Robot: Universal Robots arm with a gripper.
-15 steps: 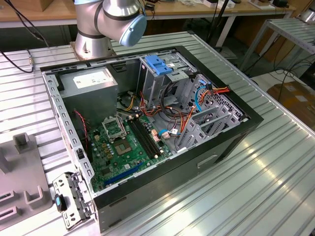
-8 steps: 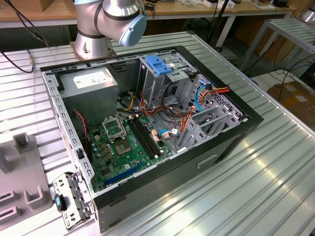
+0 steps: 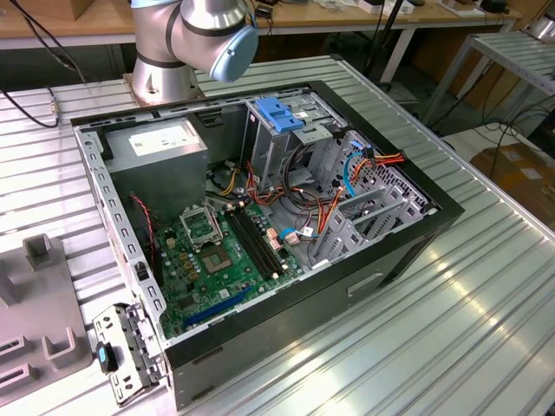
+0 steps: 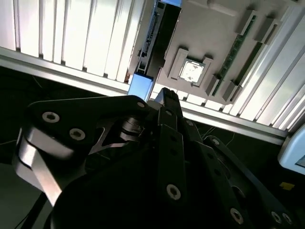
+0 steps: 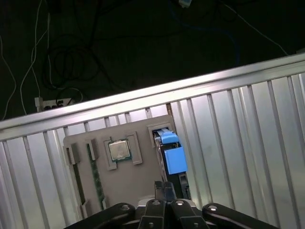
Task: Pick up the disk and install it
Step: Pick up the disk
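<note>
- Disk (image 5: 172, 160): sits in a slot at the edge of the grey tray (image 5: 138, 186), blue end tab toward the tray's rim. In the second wrist view the disk (image 4: 162, 43) shows as a dark slab w/ the blue tab at its near end; it looks to stand on edge.
- Gripper (image 5: 164, 191): over the tray, tips in line w/ the disk's end away from the tab. Jaws together, nothing between them. Can't tell if the tips touch the disk. In the second wrist view the gripper (image 4: 167, 98) has its tips just past the blue tab.
- Tray contents, besides the disk: a CPU (image 5: 119, 150) in a square pocket beside the disk slot, and a green RAM stick (image 5: 96, 176) in a long slot on the far side of the CPU. Both also show in the second wrist view: CPU (image 4: 193, 70), RAM stick (image 4: 237, 45), tray (image 4: 214, 28).
- Tray rests on the ribbed alu table (image 5: 238, 129), close to its edge.
- Exterior view: tray (image 3: 35, 295) at that view's left, on the table (image 3: 486, 329), near the open PC case (image 3: 408, 260).
- Case contents: green motherboard (image 3: 217, 251), grey PSU (image 3: 160, 147), metal cage w/ light-blue latch plate (image 3: 279, 113), orange, red and blue cables (image 3: 347, 173).
- Arm base (image 3: 195, 35) stands behind the case.
</note>
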